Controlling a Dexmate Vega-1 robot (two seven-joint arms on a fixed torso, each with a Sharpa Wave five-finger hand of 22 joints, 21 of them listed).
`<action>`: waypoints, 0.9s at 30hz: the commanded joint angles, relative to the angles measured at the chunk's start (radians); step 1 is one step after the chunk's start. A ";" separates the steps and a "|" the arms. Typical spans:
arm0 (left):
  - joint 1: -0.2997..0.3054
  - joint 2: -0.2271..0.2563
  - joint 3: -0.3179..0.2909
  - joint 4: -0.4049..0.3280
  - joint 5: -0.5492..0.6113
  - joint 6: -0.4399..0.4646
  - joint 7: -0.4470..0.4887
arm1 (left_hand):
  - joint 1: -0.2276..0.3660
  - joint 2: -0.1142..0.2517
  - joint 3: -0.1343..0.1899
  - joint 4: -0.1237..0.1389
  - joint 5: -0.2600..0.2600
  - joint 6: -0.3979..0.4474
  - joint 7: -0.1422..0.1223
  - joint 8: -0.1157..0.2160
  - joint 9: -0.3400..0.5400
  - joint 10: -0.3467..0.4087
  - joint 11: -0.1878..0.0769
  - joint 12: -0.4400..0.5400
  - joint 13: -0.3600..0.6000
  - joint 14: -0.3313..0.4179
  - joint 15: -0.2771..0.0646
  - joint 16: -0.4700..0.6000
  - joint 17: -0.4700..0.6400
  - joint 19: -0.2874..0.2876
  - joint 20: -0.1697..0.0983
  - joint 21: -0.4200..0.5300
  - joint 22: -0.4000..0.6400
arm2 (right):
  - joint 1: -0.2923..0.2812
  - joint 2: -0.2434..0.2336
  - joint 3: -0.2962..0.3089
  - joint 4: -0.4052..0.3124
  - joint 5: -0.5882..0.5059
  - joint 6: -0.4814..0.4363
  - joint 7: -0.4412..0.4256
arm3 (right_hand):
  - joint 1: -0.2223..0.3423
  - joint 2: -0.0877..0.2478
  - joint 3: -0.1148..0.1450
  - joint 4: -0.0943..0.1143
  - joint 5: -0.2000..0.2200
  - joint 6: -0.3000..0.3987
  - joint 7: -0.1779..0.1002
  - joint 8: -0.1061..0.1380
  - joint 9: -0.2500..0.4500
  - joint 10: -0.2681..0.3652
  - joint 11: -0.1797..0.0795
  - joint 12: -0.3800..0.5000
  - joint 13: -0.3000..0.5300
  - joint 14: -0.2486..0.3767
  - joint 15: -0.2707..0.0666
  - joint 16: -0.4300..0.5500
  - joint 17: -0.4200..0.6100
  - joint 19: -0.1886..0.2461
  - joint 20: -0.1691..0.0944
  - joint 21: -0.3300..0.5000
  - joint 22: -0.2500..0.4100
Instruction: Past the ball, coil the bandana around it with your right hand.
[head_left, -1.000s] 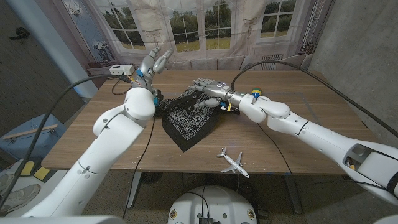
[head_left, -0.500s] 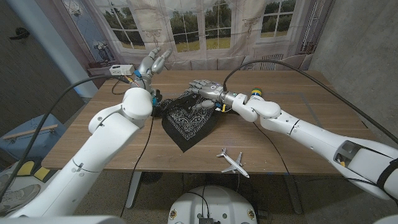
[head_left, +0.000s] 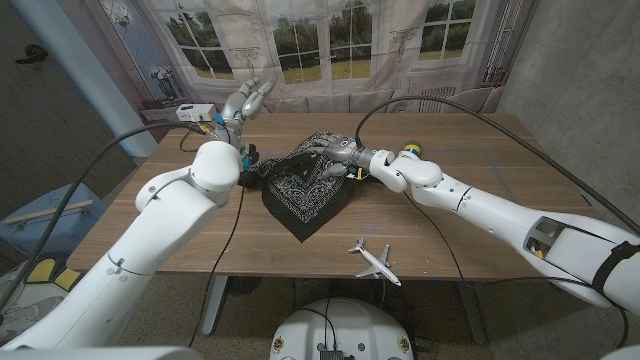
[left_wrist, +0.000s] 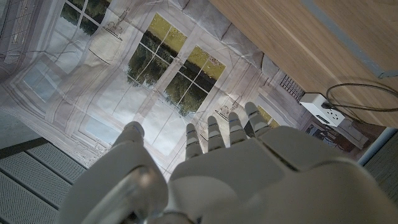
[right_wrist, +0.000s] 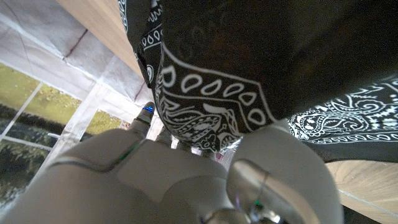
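A black bandana (head_left: 305, 188) with white paisley print lies spread near the table's middle. Its far edge is lifted and bunched under my right hand (head_left: 338, 150), which is open. In the right wrist view the cloth (right_wrist: 249, 62) hangs in front of the fingers of that hand (right_wrist: 186, 180) and hides their tips. A small yellow and blue ball (head_left: 411, 150) sits just behind my right forearm, partly hidden by it. My left hand (head_left: 246, 100) is raised over the table's far left, fingers apart and holding nothing; in the left wrist view this hand (left_wrist: 236, 162) points at the window backdrop.
A white toy plane (head_left: 372, 260) lies near the table's front edge. A white power strip (head_left: 193, 111) with cables sits at the far left corner, also seen as the strip (left_wrist: 323, 107) beside the table edge. A window-print backdrop hangs behind the table.
My right hand has moved down to the bandana's far edge, so its fingers now lie on the cloth. The left hand stays raised, almost unmoved.
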 joint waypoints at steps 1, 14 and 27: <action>-0.023 0.033 0.008 0.029 -0.050 -0.034 0.007 | -0.009 0.000 0.005 -0.002 0.001 0.002 0.004 0.005 0.002 -0.004 0.004 -0.002 -0.001 -0.011 0.004 0.006 0.000 -0.033 -0.001 -0.005 0.003 | 0.039 0.023 -0.026 0.049 0.070 -0.082 0.179 | -0.012 0.005 -0.009 -0.002 -0.001 -0.030 -0.003 -0.003 0.002 -0.012 0.002 0.004 -0.001 0.050 -0.003 0.023 -0.005 0.045 0.000 0.025 0.007; -0.040 0.056 0.020 0.035 -0.077 -0.045 0.019 | -0.013 0.003 0.006 -0.003 0.000 0.010 0.010 0.008 0.002 -0.013 0.012 -0.004 -0.004 -0.017 0.003 0.006 -0.004 -0.031 -0.001 -0.009 0.004 | 0.032 0.004 -0.007 0.059 0.148 -0.068 0.105 | 0.323 0.125 0.167 -0.129 -0.017 0.148 -0.003 0.048 0.008 0.315 0.003 0.090 -0.020 0.544 -0.163 0.173 -0.023 0.818 -0.142 0.269 0.009; -0.057 0.072 0.034 0.033 -0.093 -0.044 0.024 | -0.017 0.006 0.007 -0.005 0.000 0.016 0.016 0.009 0.002 -0.019 0.015 -0.004 -0.006 -0.023 0.004 0.006 -0.006 -0.031 -0.001 -0.012 0.004 | 0.037 0.056 0.136 0.283 0.630 0.154 0.149 | 0.548 0.163 0.356 -0.101 -0.078 0.356 0.041 0.080 0.012 0.644 0.038 0.230 0.025 1.069 -0.270 0.450 0.193 1.016 -0.336 0.531 0.150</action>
